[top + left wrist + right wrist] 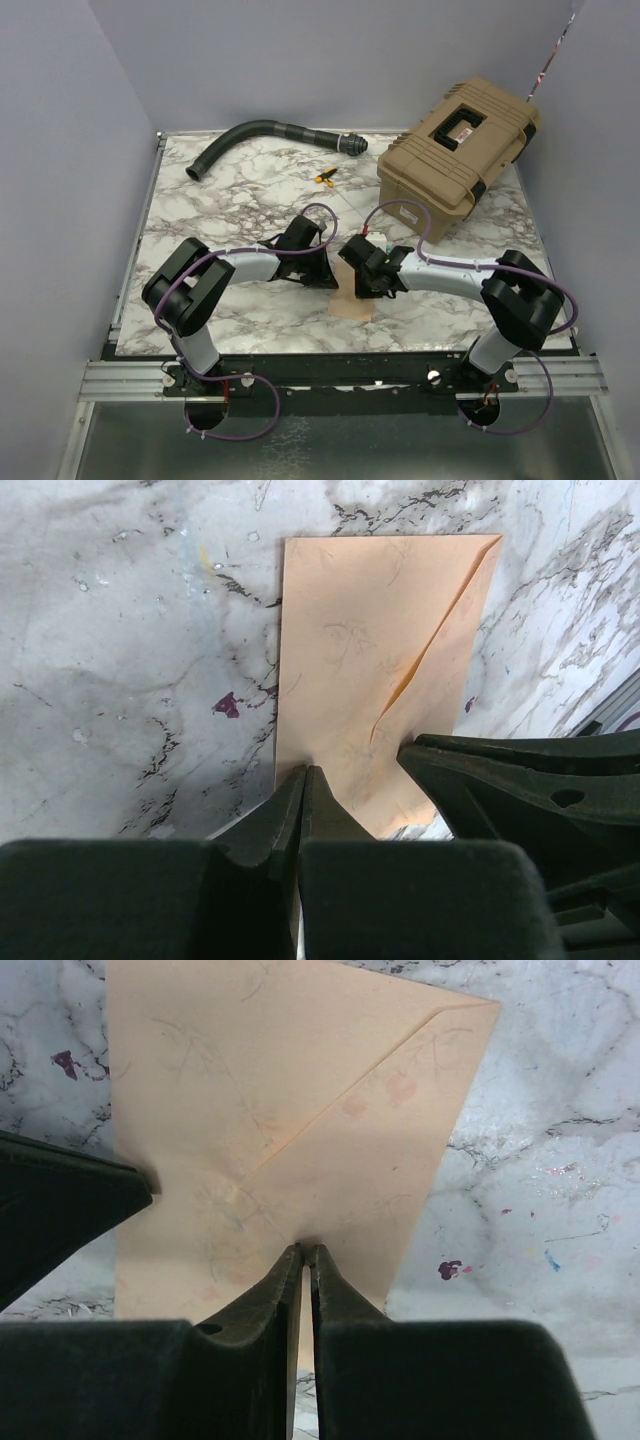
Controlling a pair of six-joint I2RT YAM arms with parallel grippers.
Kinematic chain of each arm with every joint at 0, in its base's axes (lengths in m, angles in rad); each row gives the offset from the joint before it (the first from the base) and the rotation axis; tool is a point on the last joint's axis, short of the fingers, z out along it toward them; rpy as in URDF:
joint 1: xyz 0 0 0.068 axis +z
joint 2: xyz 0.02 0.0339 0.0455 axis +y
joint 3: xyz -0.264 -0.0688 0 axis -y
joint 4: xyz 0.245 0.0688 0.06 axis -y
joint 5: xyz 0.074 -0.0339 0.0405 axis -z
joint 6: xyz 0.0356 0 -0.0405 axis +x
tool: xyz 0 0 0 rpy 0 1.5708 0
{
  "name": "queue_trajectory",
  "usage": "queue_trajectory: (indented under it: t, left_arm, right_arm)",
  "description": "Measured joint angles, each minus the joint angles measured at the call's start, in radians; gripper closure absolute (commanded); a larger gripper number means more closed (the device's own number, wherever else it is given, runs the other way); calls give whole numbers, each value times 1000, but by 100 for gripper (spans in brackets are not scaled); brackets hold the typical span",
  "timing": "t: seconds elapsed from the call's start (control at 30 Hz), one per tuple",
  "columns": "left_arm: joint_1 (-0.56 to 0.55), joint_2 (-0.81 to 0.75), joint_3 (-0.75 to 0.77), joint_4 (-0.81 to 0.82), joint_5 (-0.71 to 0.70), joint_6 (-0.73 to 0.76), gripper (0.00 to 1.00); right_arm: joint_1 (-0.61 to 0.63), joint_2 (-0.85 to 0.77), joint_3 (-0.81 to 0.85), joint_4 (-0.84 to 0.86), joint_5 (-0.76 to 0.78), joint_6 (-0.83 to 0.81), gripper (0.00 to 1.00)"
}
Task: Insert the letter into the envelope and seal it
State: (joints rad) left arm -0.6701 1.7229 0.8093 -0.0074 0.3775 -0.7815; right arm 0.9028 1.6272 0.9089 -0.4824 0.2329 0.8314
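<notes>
Left gripper point(303, 770) fully closed, tips pressing on peach envelope point(360, 650), right gripper point(304, 1248) nearly closed, tips touching same envelope, lying flat near marble table point(120, 680) front edge, marble showing around it

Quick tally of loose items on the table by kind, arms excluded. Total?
Envelope: 1
Hose: 1
Case: 1
Small yellow item: 1
Total: 4
</notes>
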Motion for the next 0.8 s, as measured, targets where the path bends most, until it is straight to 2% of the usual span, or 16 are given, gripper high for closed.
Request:
queue_trajectory:
  t: [0.17, 0.47, 0.8]
  left_arm:
    - [1, 4, 1, 5, 6, 0, 100]
    - [2, 8, 2, 11, 12, 0, 100]
    - [3, 9, 2, 11, 15, 0, 100]
  right_arm:
    - [-1, -18, -8, -19, -19, -32, 83]
    - [-1, -42, 21, -61, -25, -63, 85]
    - [-28, 63, 97, -9, 17, -106, 87]
